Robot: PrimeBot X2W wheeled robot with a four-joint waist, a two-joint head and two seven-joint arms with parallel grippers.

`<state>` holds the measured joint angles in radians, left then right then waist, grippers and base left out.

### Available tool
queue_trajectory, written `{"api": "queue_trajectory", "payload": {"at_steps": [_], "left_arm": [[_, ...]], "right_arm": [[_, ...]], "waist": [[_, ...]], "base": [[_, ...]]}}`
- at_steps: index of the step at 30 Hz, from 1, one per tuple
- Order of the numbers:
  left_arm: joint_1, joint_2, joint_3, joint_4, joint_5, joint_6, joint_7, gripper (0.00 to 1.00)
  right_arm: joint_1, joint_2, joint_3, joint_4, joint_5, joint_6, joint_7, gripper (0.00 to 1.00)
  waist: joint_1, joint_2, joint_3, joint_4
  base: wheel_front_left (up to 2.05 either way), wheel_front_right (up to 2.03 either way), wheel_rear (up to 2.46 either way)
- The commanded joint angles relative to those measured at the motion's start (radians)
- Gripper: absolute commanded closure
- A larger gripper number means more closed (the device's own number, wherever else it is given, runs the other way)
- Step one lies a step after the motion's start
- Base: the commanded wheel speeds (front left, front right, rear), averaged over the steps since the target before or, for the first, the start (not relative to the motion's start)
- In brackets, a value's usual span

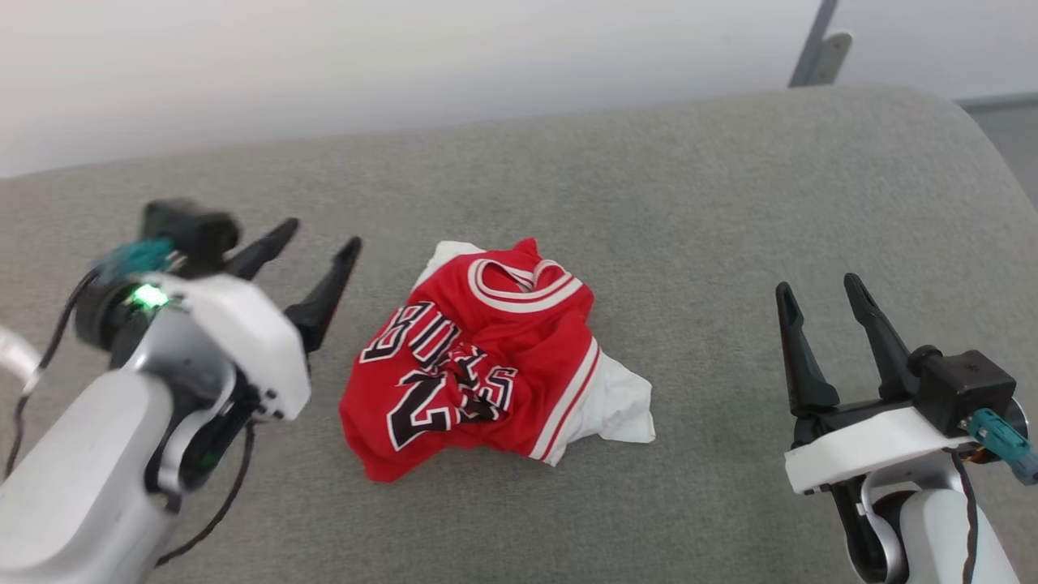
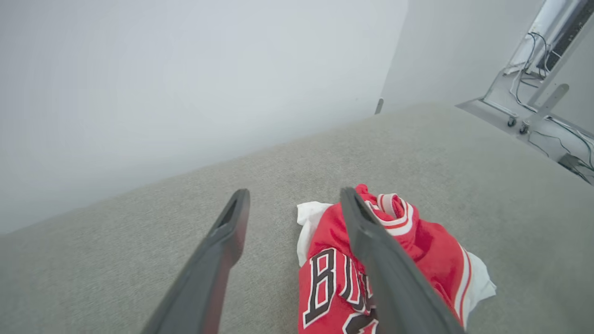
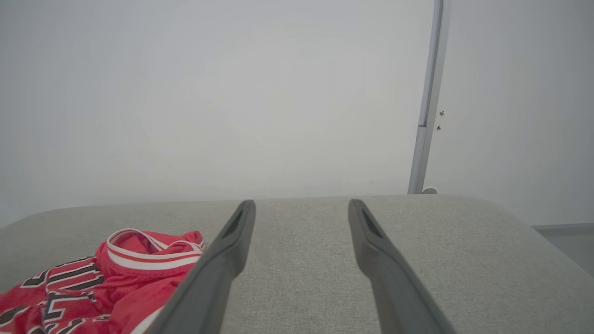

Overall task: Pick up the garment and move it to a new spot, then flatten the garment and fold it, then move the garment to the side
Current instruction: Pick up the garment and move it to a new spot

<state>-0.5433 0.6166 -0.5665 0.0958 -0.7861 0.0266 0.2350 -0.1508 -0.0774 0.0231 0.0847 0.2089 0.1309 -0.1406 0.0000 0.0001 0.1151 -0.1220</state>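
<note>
The garment (image 1: 486,365) is a crumpled red jersey with white-striped trim, black lettering and white fabric poking out at two corners. It lies bunched in the middle of the grey surface (image 1: 689,203). My left gripper (image 1: 320,235) hovers open just left of the heap, fingers aimed toward its upper edge; in the left wrist view the garment (image 2: 334,278) sits under and beside the right finger (image 2: 371,246), gripper midpoint (image 2: 292,197). My right gripper (image 1: 817,288) stands open well to the right, apart from the cloth. The right wrist view has the garment (image 3: 93,283) at lower left, left of the open gripper (image 3: 301,206).
The grey padded surface (image 3: 301,241) ends at a pale wall behind. A metal post (image 1: 819,49) rises past its far right corner, and cables and a frame (image 2: 547,93) lie on the floor to the right. Bare grey surface surrounds the heap.
</note>
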Motion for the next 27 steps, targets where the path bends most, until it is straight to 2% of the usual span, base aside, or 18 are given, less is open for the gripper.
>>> {"api": "queue_trajectory", "payload": {"at_steps": [1,6,10,16,21,27], "left_arm": [[0.037,0.008,0.016,-0.022,0.012,0.016,-0.036,0.0],[0.166,0.049,0.096,-0.107,0.032,0.076,-0.211,0.0],[0.272,0.06,0.159,-0.15,0.027,0.125,-0.337,0.0],[0.409,0.06,0.212,-0.191,0.033,0.168,-0.453,0.0],[0.488,0.047,0.257,-0.199,0.031,0.181,-0.486,0.0],[0.588,-0.003,0.321,-0.194,0.041,0.15,-0.5,0.0]], "right_arm": [[0.014,-0.004,-0.004,-0.005,0.0,0.0,0.002,0.0],[0.033,-0.015,-0.007,-0.011,0.003,0.0,0.006,0.0],[0.047,-0.021,-0.01,-0.01,0.012,0.0,0.0,0.0],[0.063,-0.043,-0.015,0.011,0.011,0.0,-0.013,0.0],[0.075,-0.05,-0.019,0.03,0.019,0.0,-0.024,0.0],[0.078,-0.062,-0.024,0.053,0.023,0.0,-0.039,0.0]], "waist": [[0.0,-0.0001,-0.019,0.019],[0.0,-0.0001,-0.044,0.043],[0.0,-0.0001,-0.063,0.056],[0.0,-0.0001,-0.086,0.068],[0.0,-0.0001,-0.098,0.07],[0.0,-0.0001,-0.111,0.078]], "base": [[0.0,0.0,0.0],[0.0,0.0,0.0],[0.0,0.0,0.0],[0.0,0.0,0.0],[0.0,0.0,0.0],[0.0,0.0,0.0]]}}
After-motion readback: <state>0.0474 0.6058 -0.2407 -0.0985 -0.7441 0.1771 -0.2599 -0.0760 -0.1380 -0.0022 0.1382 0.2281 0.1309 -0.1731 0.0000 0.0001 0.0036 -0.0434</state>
